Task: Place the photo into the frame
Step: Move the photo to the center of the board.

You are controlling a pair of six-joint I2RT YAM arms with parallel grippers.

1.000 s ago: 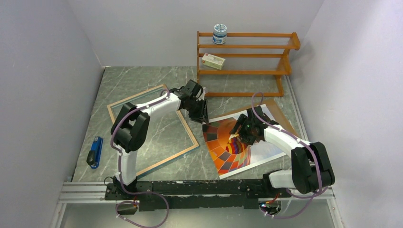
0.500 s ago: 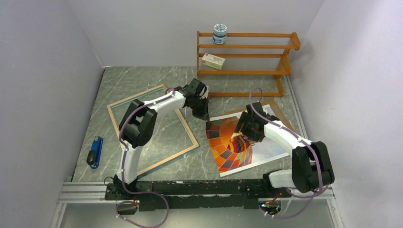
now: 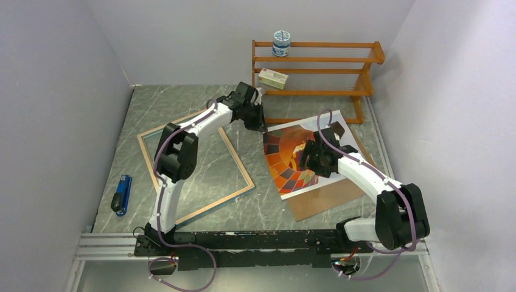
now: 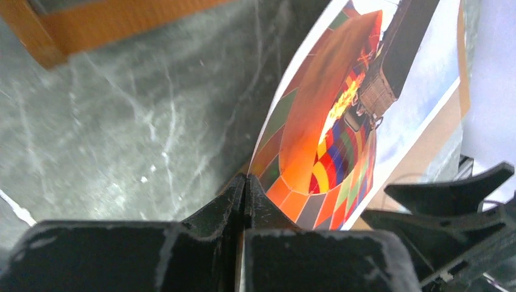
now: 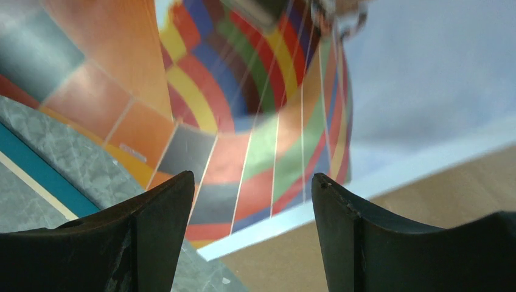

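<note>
Step in hand, my judgement: lift and transfer.
Frame (image 3: 210, 205) flat at left, wood rim up.
Photo (image 3: 289, 167) at right, partly over backing board (image 3: 322, 198), clear of frame.
Left gripper (image 4: 244, 182): fingers pressed together, pinching photo edge.
Right gripper (image 5: 252, 182): fingers spread above print, holding nothing.
Next, I open left gripper and let go of photo.
Grey marbled table (image 3: 182, 100), plain walls, shelf rack (image 3: 316, 59) at rear.

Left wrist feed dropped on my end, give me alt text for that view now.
The left gripper is shut on the near edge of the hot-air balloon photo, which bows away over the brown backing board. Grey marble table lies to the left, with part of the orange-brown shelf rack at the top.
</note>
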